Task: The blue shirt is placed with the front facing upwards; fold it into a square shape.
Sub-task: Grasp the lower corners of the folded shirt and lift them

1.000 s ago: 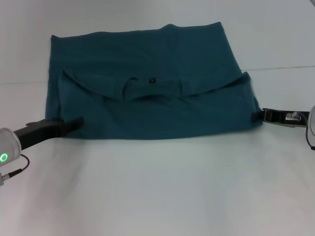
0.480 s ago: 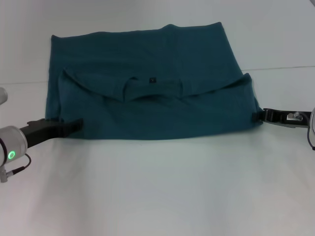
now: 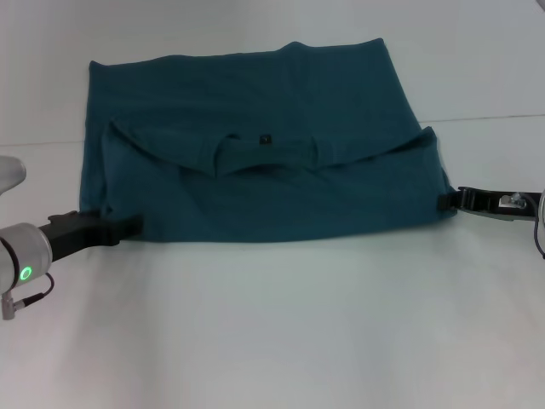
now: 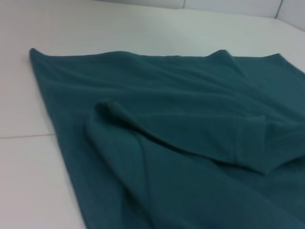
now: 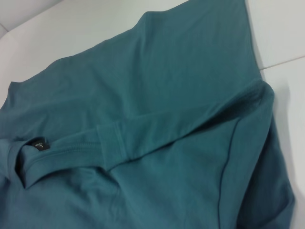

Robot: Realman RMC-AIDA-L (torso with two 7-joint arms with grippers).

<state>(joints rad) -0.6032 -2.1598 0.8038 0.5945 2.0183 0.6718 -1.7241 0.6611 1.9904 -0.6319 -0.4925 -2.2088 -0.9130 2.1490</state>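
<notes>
The blue shirt lies flat on the white table, toward its far edge and roughly centred between the left and right sides, already doubled over on itself: the near half is folded up over the far half, so the plain teal cloth faces up and the collar with its small dark neck label sits across the middle of the bundle. The two short sleeves are tucked inward, their hemmed edges slanting down toward the collar from either side. The far layer reaches well past the folded one, its back edge running close to the table's far edge. The left gripper rests low on the table at the shirt's near left corner, its dark tip touching the cloth edge; whether its fingers are apart or together cannot be told. The right gripper lies low at the shirt's near right corner, its tip against the fabric edge; the state of its fingers likewise cannot be told. The near half of the table stretches white in front of the shirt.
</notes>
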